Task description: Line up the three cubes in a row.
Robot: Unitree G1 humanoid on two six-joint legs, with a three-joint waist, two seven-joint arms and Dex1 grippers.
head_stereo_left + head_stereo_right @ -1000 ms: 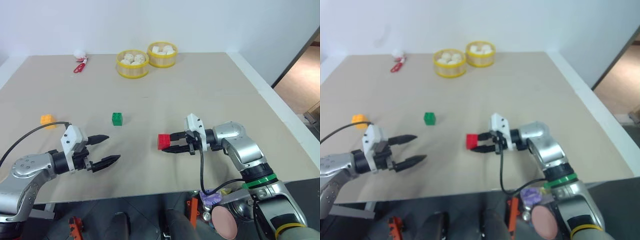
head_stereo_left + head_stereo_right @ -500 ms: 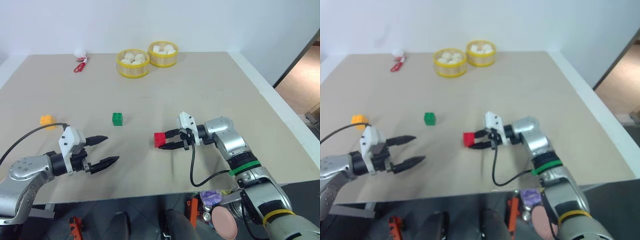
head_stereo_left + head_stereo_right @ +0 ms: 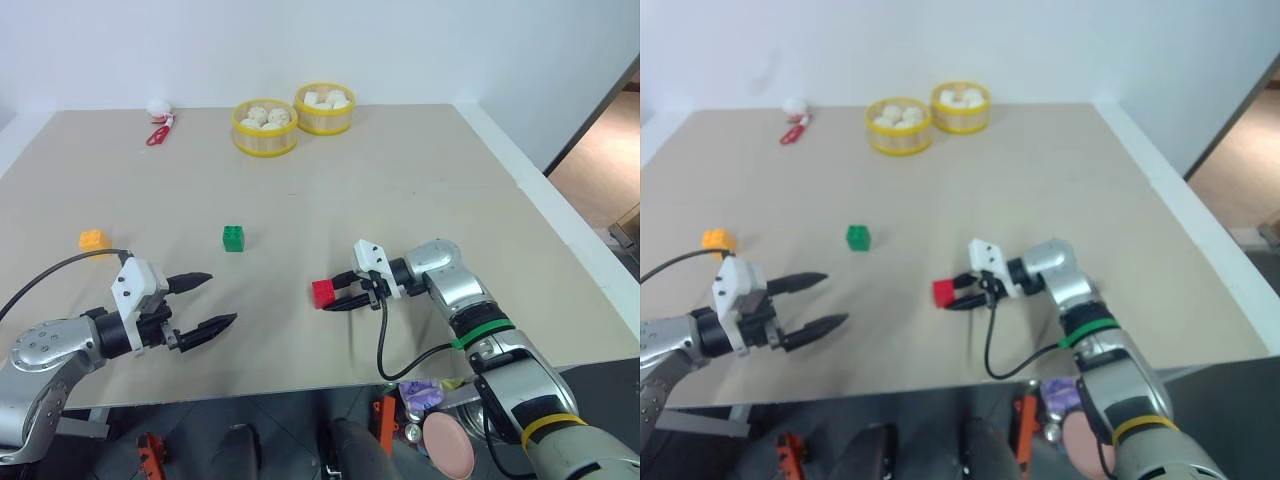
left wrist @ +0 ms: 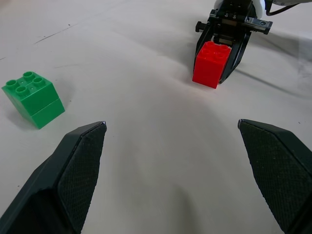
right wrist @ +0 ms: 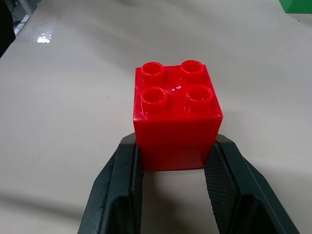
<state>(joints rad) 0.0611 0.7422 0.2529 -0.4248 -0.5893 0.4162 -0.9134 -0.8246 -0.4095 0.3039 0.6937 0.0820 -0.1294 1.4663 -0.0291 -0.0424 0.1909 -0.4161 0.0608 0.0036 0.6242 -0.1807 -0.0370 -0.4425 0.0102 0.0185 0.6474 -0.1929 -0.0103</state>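
Pinching the red cube (image 5: pixel 175 117), our right gripper (image 3: pixel 340 296) sits near the table's (image 3: pixel 430 180) front edge; our left gripper (image 3: pixel 205 302) hangs spread wide.

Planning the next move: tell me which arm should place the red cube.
Right, most likely. The right gripper is already shut on the red cube, near the green cube. The left gripper hangs open, holding nothing.

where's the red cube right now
The red cube sits near the table's front, clamped in the right gripper, right of the green cube.
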